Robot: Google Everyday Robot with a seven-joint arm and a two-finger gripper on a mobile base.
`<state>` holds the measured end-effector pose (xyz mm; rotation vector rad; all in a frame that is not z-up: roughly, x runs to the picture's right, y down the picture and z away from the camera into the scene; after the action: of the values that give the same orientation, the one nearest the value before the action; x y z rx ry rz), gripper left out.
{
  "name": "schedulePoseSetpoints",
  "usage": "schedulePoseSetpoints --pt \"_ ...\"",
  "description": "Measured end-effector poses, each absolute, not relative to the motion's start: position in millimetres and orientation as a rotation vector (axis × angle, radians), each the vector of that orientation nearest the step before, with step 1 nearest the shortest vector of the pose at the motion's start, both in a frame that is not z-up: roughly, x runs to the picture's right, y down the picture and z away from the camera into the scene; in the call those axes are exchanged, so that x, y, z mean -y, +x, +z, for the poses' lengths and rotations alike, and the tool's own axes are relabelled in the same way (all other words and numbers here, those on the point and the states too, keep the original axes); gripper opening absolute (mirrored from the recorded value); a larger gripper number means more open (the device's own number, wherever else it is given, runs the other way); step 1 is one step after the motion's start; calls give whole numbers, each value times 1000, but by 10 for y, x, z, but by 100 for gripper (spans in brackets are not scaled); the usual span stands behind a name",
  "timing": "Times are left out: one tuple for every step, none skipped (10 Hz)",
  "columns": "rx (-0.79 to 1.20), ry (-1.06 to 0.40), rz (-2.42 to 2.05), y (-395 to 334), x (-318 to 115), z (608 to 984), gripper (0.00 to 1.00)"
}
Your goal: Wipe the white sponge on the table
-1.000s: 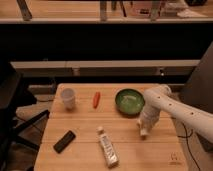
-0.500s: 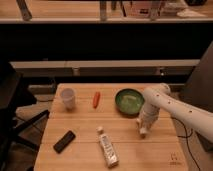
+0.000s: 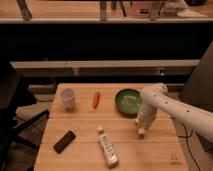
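My gripper points straight down at the right middle of the light wooden table, with its tip at or just above the surface, in front of the green bowl. The white arm reaches in from the right. I cannot make out the white sponge as a separate thing. It is hidden at or under the gripper's tip, where the whitish shapes merge.
A white cup stands at the back left, with an orange carrot-like stick next to it. A long white labelled tube lies at the front centre and a black flat object at the front left. A dark chair stands to the left.
The gripper and forearm have edged slightly to the left along the table. The objects on the table have not moved.
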<state>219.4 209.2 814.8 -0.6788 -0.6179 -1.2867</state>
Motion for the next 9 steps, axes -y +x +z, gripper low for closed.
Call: schedulePoseSetpoints --pt "620 -680 -1286 2199 -2079 8161 0" --pt "620 -683 -1286 2209 -2080 8157 0" --pt "621 -688 -1292 2198 -2114 8121 0" --pt "621 -693 -1291 2165 -2144 8093 0" --pt "619 -689 -1290 2161 -2149 8087 0" --pt "616 -689 -1292 2175 -2147 8086 0" --pt "615 -690 -1294 2199 -2129 8093 0" --pt "619 -695 -1303 2162 -2119 8108 0" --pt "621 -696 -1305 2142 -2125 8091 0"
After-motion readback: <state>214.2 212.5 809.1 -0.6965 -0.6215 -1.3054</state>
